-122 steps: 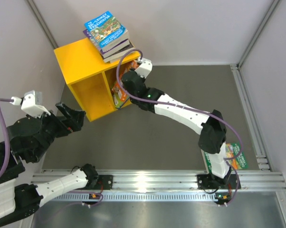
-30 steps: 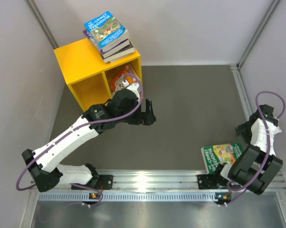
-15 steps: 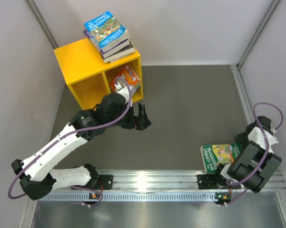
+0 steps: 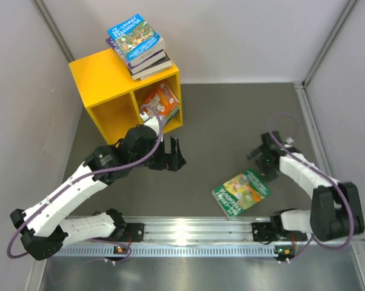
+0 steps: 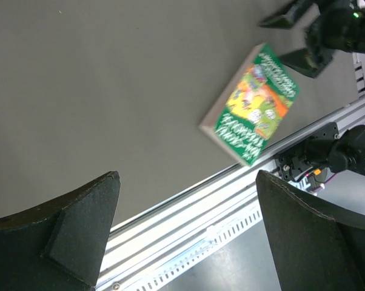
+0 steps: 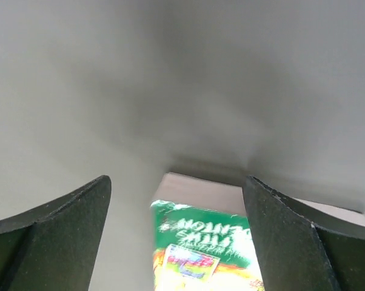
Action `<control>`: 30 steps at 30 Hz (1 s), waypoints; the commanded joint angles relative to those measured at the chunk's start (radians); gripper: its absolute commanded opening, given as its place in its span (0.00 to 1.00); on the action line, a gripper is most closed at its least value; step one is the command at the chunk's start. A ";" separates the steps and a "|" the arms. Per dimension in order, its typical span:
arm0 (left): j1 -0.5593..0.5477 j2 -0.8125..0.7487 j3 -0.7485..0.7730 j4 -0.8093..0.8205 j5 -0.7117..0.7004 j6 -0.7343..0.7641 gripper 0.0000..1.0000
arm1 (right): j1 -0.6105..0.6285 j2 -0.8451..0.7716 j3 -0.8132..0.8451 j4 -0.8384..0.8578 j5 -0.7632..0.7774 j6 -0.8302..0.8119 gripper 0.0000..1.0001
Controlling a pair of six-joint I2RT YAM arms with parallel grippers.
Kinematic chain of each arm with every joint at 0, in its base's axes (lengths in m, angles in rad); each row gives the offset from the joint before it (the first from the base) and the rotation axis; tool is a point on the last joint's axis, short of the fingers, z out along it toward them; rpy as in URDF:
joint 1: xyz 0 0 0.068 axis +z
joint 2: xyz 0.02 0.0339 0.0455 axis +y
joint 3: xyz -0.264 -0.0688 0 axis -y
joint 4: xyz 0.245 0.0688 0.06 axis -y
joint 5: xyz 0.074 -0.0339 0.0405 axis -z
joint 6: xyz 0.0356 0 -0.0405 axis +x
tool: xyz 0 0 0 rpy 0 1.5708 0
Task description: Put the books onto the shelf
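Right hand (image 6: 176, 180) spread, green book (image 4: 242, 191) flat on the counter (image 4: 231, 121) just ahead of its fingertips. Left hand (image 5: 187, 176) spread wide, gripping nothing.

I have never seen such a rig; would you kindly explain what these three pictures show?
Two robot arms are bolted at a table's near edge. One picture looks down from above; the other two come from a camera on each wrist, so the dark wedges are that arm's own fingers. A yellow shelf stands at the back, a stack of books on top, an orange book leaning in its right compartment. A green book lies on the table. The left tool and the right tool are open and hold nothing; the right one is near the green book.
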 commanded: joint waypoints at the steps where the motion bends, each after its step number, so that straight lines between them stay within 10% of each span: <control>1: 0.001 0.026 0.022 0.024 -0.010 0.006 0.99 | 0.313 0.141 0.171 0.036 -0.050 0.283 0.89; 7: 0.007 0.105 0.065 0.013 -0.021 0.045 0.99 | 0.454 0.267 0.420 0.230 -0.066 0.125 0.91; 12: 0.016 0.165 0.013 0.032 -0.004 0.087 0.99 | 0.407 0.193 0.552 -0.116 0.043 -0.009 0.94; 30: 0.007 0.590 -0.076 0.206 0.422 0.160 0.99 | 0.364 -0.147 0.150 -0.278 -0.093 -0.118 0.96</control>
